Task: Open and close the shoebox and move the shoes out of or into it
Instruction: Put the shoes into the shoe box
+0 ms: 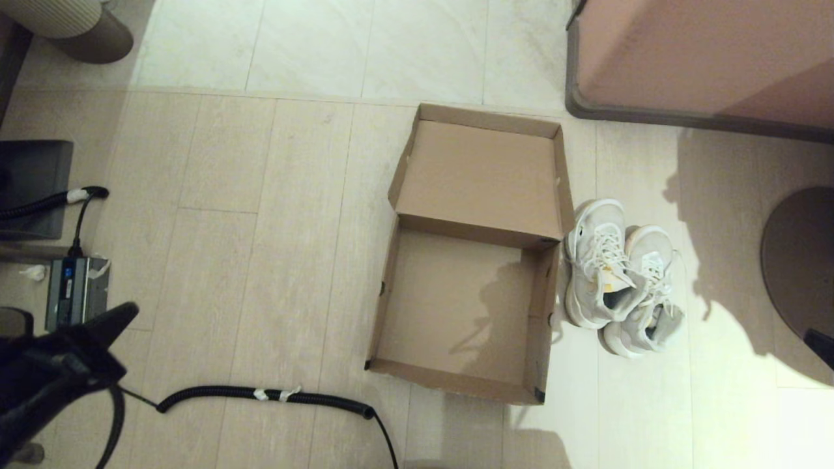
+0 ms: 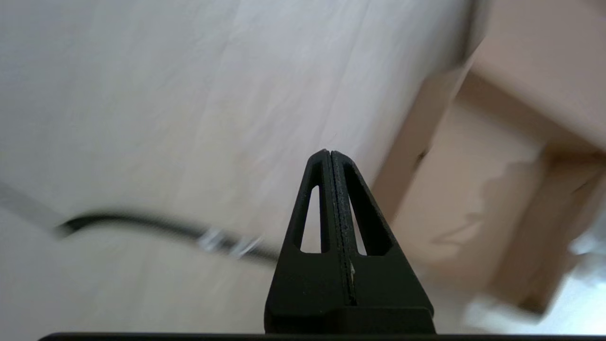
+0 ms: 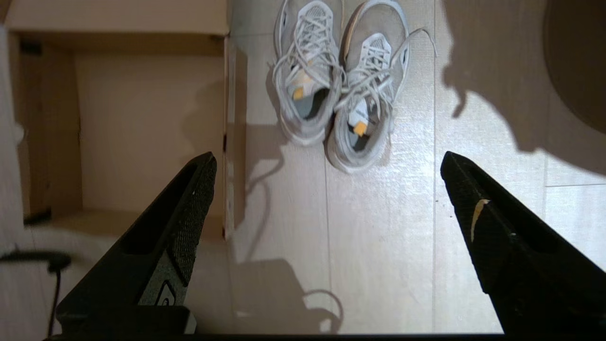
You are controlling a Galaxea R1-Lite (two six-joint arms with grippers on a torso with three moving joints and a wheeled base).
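We find the shoebox [image 1: 466, 306] open on the floor, lid folded back toward the far side, its tray bare. The shoes [image 1: 619, 277] stand together on the floor just beside the box's right wall, toes pointing away from the robot. The right gripper [image 3: 326, 189] hangs above the floor on the near side of the shoes, fingers spread wide and holding nothing. The left gripper [image 2: 330, 156] sits well left of the box, fingers pressed together, idle.

Risks, in our judgement: loose laces may snag a finger; a grasp taking both shoes at once may drop one; a low carry could catch the thin box wall and shove the box. A cable [image 1: 267, 394] lies near the box's near-left corner.
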